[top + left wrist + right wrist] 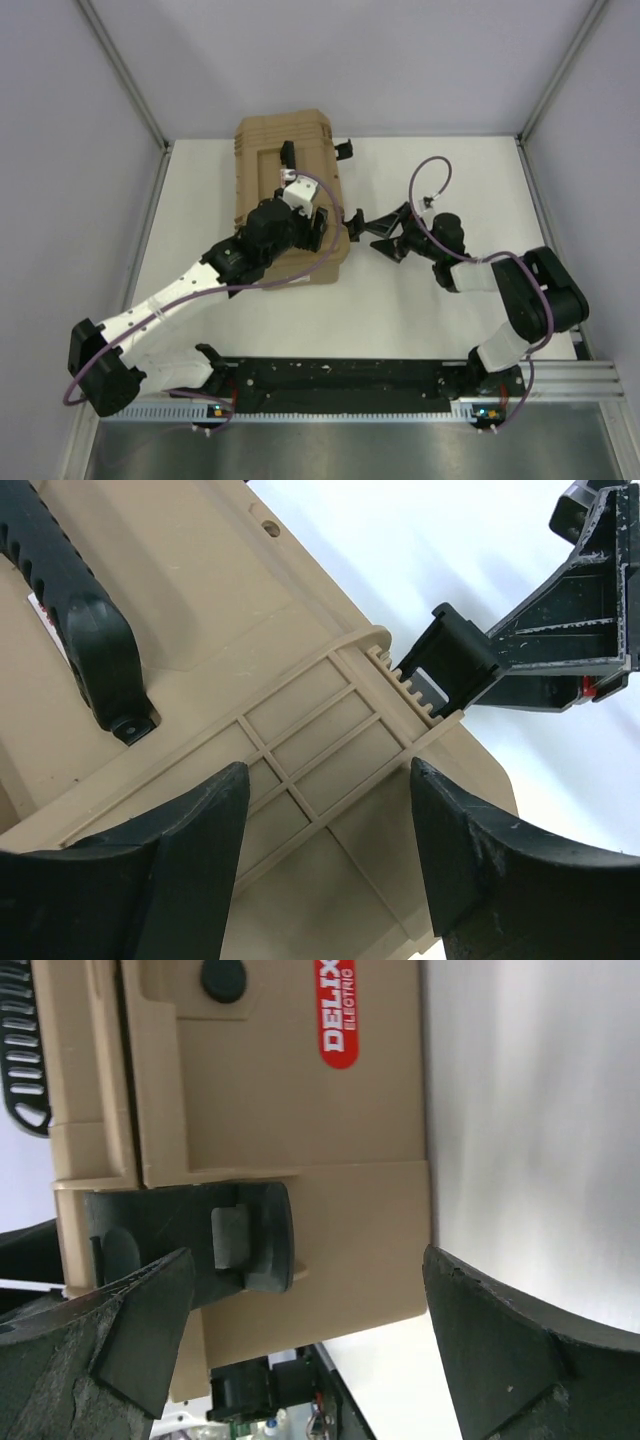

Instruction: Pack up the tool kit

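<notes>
The large tan ribbed plastic toolbox point(265, 165) lies closed at the far left of the white table point(430, 320), with open surface to its right and front. The left end effector point(325, 780) hovers released over the lid's right edge. The right end effector point(308, 1255), spread wide and holding nothing, faces the box's side, one finger just beside a black latch point(250, 1235).

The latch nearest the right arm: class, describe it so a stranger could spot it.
Start at the tan toolbox lying flat on the white table. Two black latches stick out from its right side; this latch is the nearer one, with the jaws of the right arm open beside it, unlike the far latch.
</notes>
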{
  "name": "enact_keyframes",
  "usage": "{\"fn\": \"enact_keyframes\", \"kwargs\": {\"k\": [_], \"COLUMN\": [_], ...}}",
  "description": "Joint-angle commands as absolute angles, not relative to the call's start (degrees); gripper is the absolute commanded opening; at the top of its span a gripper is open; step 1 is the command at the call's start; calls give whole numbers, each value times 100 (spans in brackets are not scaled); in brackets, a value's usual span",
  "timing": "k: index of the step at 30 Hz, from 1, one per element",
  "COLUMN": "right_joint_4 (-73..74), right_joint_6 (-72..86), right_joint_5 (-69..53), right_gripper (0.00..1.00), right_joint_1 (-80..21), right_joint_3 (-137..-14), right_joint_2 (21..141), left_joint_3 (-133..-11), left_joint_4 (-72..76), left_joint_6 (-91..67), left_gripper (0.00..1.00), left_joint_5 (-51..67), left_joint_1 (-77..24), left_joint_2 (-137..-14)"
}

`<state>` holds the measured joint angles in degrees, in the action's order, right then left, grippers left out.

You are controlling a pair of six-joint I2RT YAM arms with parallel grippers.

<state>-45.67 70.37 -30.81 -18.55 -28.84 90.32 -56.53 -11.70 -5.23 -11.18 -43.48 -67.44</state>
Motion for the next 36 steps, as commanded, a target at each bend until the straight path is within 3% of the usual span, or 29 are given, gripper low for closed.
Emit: {"fn": "enact_keyframes", "kwargs": {"k": [1,9,21,26,36], "right_joint_4": [-5966,-7741,-7964,-6867,-2262], "right_joint_6": [7435,8164,8227,7622,5381], "right_joint_5": [-3357,-3586,-3665,-3560,-2322], "right_gripper": [94,93,90,90,97], "right_joint_1": [-1793,-1854,-2065,-2153,-2399], "right_joint_3": [-2848,-2830,-3120,-3234,-4121], "right_joint_2": [9246,9931,10187,9845,8799], "left_joint_3": [-5098,-4825,-4772,-4781,-5106], "left_joint_4": [-2223,-2434,-2628,-2689,-2848], "left_joint_6": [-817,-2047,-2224,-2215,-2171], "left_gripper": [67,61,60,59,64], "left_joint_5": [-1467,-1160,-1318,-1354,-1424], "left_joint_1": [-4500,-4983,-5080,-5080,-5080], "left_joint_2": [-7215,-7936,-8086,-8033,-8059]}}
